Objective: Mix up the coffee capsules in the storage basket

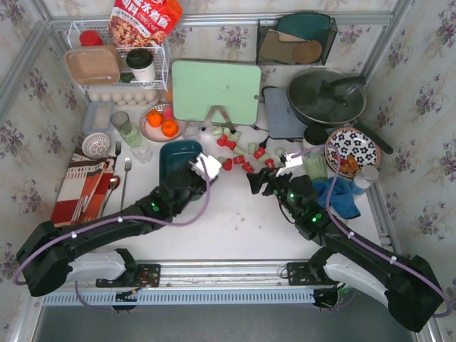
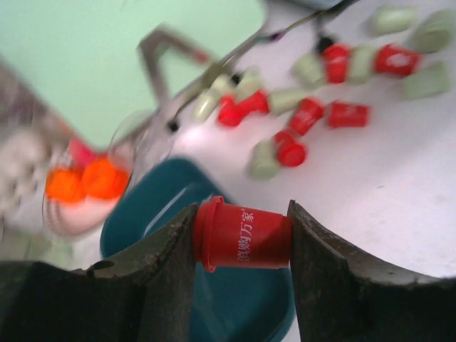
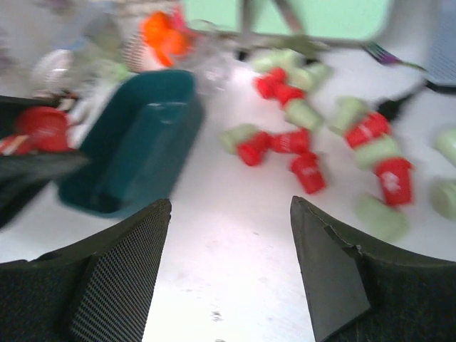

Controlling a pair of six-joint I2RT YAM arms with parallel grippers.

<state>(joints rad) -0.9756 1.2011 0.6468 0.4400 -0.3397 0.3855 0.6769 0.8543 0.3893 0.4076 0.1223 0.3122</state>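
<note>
Capsules (image 1: 229,144) lie loose right of the empty-looking basket (image 1: 174,153). Left gripper (image 2: 242,242) pinches a red capsule (image 2: 239,231); right gripper (image 3: 229,210) gapes empty.

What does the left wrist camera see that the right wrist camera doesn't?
Only the left wrist view shows the white writing on the red capsule pinched in the left tool. Only the right wrist view shows the right tool, open and empty. Both show the teal storage basket, red and green coffee capsules scattered on the white table, the oranges and the green board.
</note>
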